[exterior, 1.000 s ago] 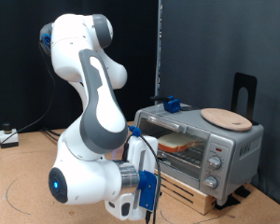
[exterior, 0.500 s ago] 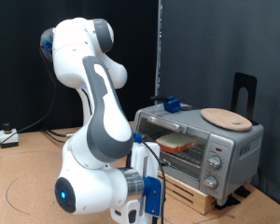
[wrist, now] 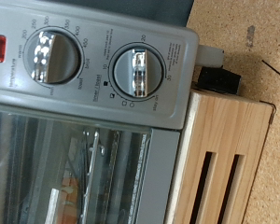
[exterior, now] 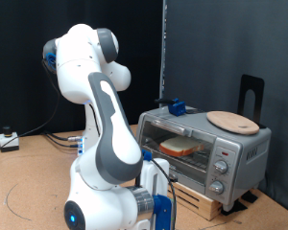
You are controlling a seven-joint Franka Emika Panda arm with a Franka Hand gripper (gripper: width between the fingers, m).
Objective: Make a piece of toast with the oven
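- Jaws: can't tell, gripper's fingers aren't visible in either view.
- Toaster oven [exterior: 204,153] door shut, piece of toast [exterior: 184,146] inside on the rack.
- Wooden plate [exterior: 231,121] sits on top.

A silver-grey casing is shown on the oven [exterior: 204,151], with shiny silver knobs [wrist: 139,70] ringed by fine black print and a red indicator light [wrist: 0,49] at their twelve o'clock. A pale tan face and orange-brown crust are seen on the piece of toast [exterior: 182,147]. Light wood is shown by the round plate [exterior: 232,121] and the slatted crate [wrist: 221,166]. The robot arm [exterior: 98,115] is coloured white and grey, with blue accents.
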